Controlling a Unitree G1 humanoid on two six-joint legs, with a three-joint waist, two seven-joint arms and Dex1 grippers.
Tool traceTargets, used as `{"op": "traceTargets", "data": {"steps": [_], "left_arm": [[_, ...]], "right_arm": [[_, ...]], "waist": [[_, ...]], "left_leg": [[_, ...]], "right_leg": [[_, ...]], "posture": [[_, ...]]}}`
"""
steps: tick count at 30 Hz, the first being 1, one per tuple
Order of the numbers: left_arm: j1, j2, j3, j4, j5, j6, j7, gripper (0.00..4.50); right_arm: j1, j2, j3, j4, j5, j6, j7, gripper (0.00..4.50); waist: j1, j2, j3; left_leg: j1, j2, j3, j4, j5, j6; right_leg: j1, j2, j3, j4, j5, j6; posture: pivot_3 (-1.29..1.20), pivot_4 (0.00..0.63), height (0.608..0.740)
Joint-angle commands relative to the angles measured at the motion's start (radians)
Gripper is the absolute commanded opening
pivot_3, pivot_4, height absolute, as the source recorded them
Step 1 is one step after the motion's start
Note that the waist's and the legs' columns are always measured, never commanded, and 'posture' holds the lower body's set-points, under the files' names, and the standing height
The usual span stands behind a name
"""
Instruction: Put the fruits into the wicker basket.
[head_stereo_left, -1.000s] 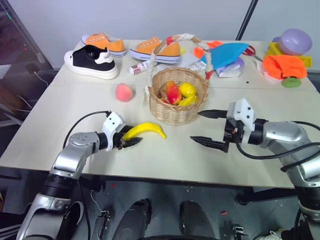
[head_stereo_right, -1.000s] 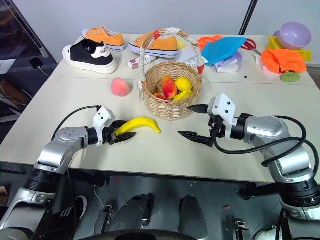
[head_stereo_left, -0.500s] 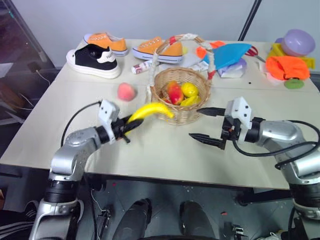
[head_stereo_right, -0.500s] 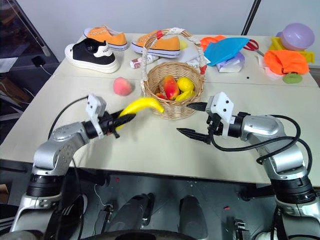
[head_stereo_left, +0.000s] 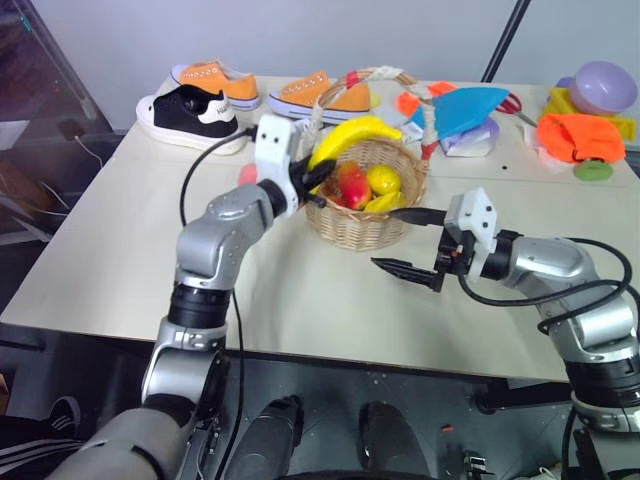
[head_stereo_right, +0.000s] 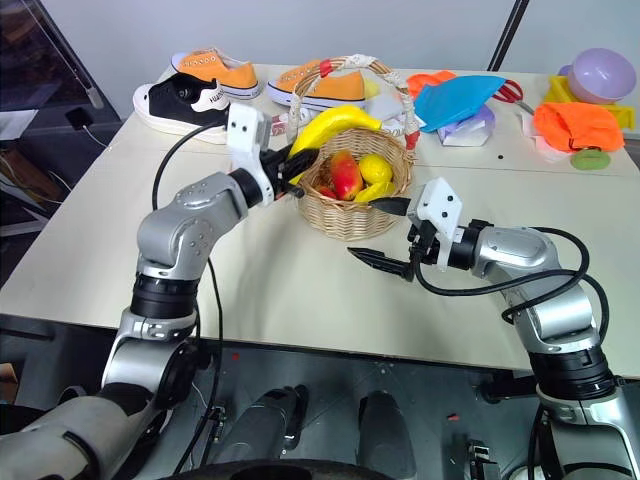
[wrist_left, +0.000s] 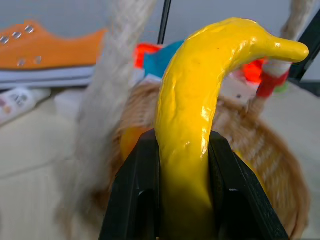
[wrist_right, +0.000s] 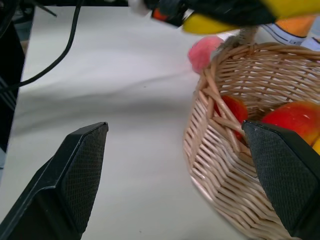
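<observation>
The banana (head_stereo_left: 356, 135) is clamped at the end away from its stem between the fingers of the left gripper (head_stereo_left: 318, 178), its free tip arching out ahead of the gripper over the wicker basket (head_stereo_left: 352, 221), close beside the wrapped handle (head_stereo_left: 311, 116). For a clean drop, the tip is best carried further over the opening, clear of the handle, and lowered toward the fruit already inside before the jaws are parted; a release from this height could let it bounce off the rim. The peach (wrist_right: 204, 50) lies on the table behind the left gripper, just beside the basket wall. The right gripper (head_stereo_left: 405, 243) is held wide apart and empty, near the basket's front.
</observation>
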Motion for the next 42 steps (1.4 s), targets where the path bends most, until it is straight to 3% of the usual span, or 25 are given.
{"op": "traceTargets", "data": {"steps": [1, 7, 15, 20, 26, 30, 33, 36, 42], "left_arm": [[-0.025, -0.006, -0.004, 0.023, 0.011, -0.007, -0.004, 0.72], [-0.078, -0.032, -0.008, 0.115, 0.031, -0.048, -0.013, 0.72], [-0.081, -0.045, -0.012, 0.105, 0.04, -0.057, -0.022, 4.48], [0.003, -0.028, 0.027, -0.09, -0.068, 0.012, -0.073, 4.48], [0.242, 0.175, 0.111, -0.415, -0.202, 0.134, -0.168, 4.48], [0.35, 0.271, 0.201, -0.449, -0.222, 0.151, -0.145, 4.48], [0.365, 0.324, 0.25, -0.381, -0.177, 0.093, -0.12, 4.48], [0.308, 0.337, 0.298, -0.196, -0.118, -0.022, -0.079, 4.48], [0.056, 0.313, 0.228, 0.335, 0.055, -0.3, -0.048, 4.48]], "right_arm": [[-0.018, 0.024, -0.044, 0.018, -0.024, -0.053, -0.048, 4.5], [-0.056, 0.052, -0.065, 0.076, -0.064, -0.104, -0.107, 4.5], [-0.054, 0.052, -0.053, 0.076, -0.081, -0.117, -0.1, 4.5], [-0.04, 0.047, -0.057, 0.063, -0.071, -0.112, -0.089, 4.5], [-0.001, 0.031, -0.064, 0.016, -0.016, -0.077, -0.029, 4.5], [0.028, 0.012, -0.054, -0.046, 0.038, -0.036, 0.024, 4.5], [0.038, 0.006, -0.039, -0.074, 0.036, -0.033, 0.038, 4.5], [0.019, 0.046, -0.004, -0.08, 0.018, -0.037, 0.006, 4.5], [-0.045, 0.125, 0.043, -0.066, -0.028, -0.048, -0.065, 4.5]], "waist": [[-0.001, 0.0, 0.0], [0.001, 0.0, 0.0], [-0.003, 0.0, 0.0], [-0.006, 0.0, 0.0], [-0.029, 0.0, 0.0], [-0.02, 0.0, 0.0], [-0.014, 0.0, 0.0], [-0.005, 0.0, 0.0], [0.005, -0.002, 0.0]], "left_leg": [[0.0, 0.0, 0.0, 0.0, 0.0, 0.0], [0.0, 0.0, 0.0, 0.0, 0.0, 0.0], [0.0, 0.0, 0.0, 0.0, 0.0, 0.0], [0.0, 0.0, 0.0, 0.0, 0.0, 0.0], [0.001, 0.002, 0.0, 0.0, 0.0, -0.001], [0.002, 0.003, 0.001, 0.0, 0.0, -0.001], [0.002, 0.003, 0.001, 0.001, 0.0, 0.0], [0.002, 0.003, 0.001, 0.001, 0.0, 0.0], [0.001, 0.002, 0.001, 0.001, 0.0, -0.001]], "right_leg": [[0.0, 0.0, 0.0, 0.0, 0.0, 0.0], [0.0, 0.0, 0.001, 0.0, 0.0, 0.0], [0.0, 0.001, 0.001, 0.001, 0.0, 0.0], [0.0, 0.001, 0.002, 0.001, 0.0, 0.0], [-0.001, 0.003, 0.004, 0.002, 0.001, 0.0], [-0.001, 0.004, 0.006, 0.002, 0.001, -0.001], [0.0, 0.004, 0.006, 0.001, 0.001, -0.001], [0.0, 0.004, 0.005, 0.0, 0.001, -0.001], [-0.001, 0.004, 0.005, 0.0, 0.002, -0.001]], "posture": [[0.0, 0.15, 0.74], [0.0, 0.15, 0.74], [0.0, 0.15, 0.74], [0.0, 0.15, 0.74], [0.0, 0.15, 0.74], [0.0, 0.15, 0.74], [0.0, 0.15, 0.74], [0.0, 0.15, 0.74], [0.0, 0.15, 0.74]]}}
